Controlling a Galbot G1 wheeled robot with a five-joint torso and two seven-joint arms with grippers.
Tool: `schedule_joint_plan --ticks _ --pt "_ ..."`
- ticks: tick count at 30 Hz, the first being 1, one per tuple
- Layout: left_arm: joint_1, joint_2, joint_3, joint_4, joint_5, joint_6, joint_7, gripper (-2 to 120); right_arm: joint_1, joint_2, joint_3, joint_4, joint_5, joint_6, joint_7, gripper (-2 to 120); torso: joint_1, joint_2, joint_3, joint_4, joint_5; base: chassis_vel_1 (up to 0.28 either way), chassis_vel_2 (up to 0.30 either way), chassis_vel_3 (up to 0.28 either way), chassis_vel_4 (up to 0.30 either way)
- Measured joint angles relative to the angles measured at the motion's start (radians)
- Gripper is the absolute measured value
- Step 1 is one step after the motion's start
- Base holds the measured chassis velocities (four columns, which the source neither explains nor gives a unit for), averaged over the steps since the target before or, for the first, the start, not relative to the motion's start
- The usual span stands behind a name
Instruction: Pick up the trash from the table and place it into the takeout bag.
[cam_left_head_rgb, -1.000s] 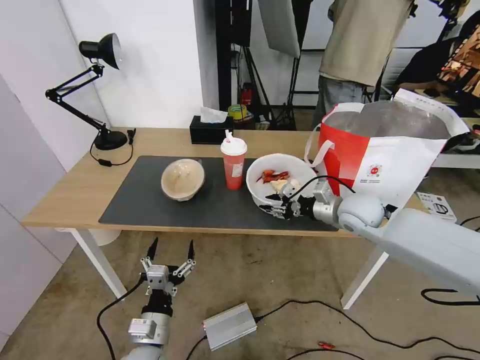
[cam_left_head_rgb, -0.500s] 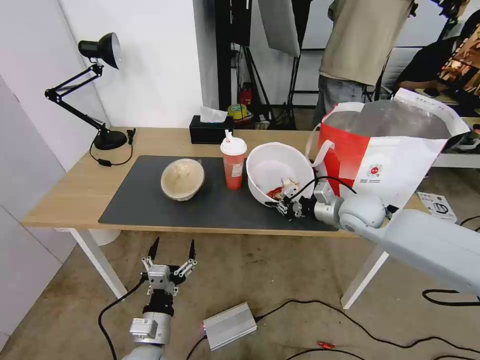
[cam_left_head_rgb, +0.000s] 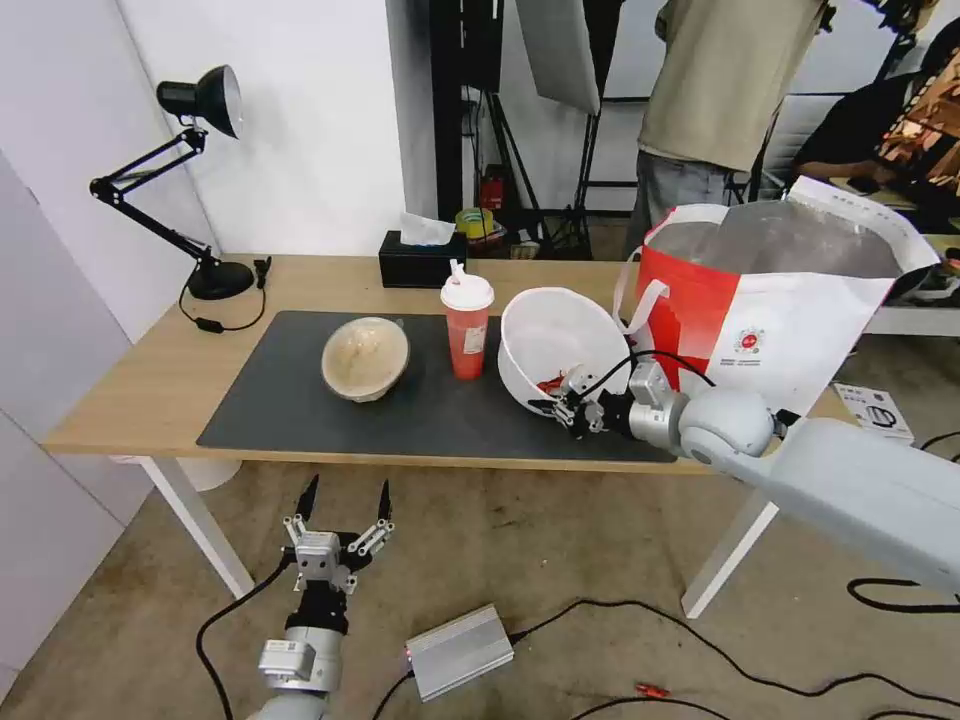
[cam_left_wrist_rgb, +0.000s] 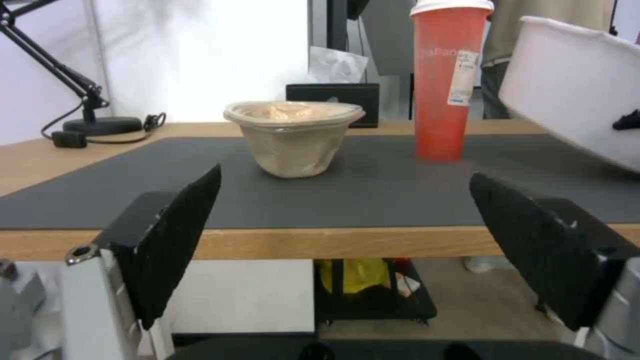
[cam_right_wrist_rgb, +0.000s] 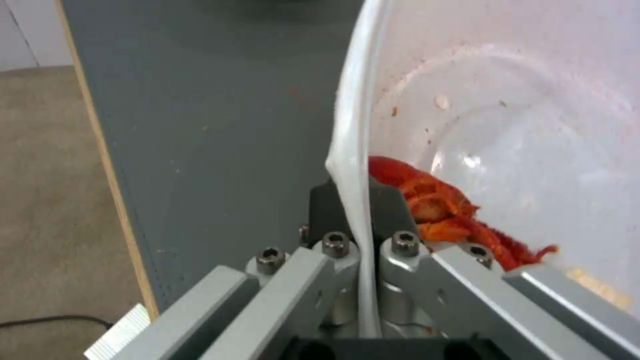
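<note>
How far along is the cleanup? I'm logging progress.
Nothing shows as bagged yet. In hand: the right gripper is clamped on the rim of the white bowl, tilted up near the takeout bag. Left: red cup, beige bowl. The left gripper waits open in front of the table.

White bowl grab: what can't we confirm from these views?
- White bowl, head view: tipped toward the camera, so its underside and any contact with the mat are hidden.
- Takeout bag, head view: its near wall hides the bottom inside.
- Right gripper, right wrist view: fingertips clamp the rim; the outer pad is behind the wall.
</note>
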Motion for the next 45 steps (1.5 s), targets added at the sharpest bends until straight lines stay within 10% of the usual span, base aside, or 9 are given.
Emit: schedule_joint_plan --ticks 45 --pt "0.016 -0.004 0.003 0.001 0.004 -0.025 0.0 100 -0.028 -0.223 0.072 0.335 0.007 -0.003 0.007 0 0.0 0.0 0.0 0.0 -0.0001 0.0 0.0 0.0 0.0"
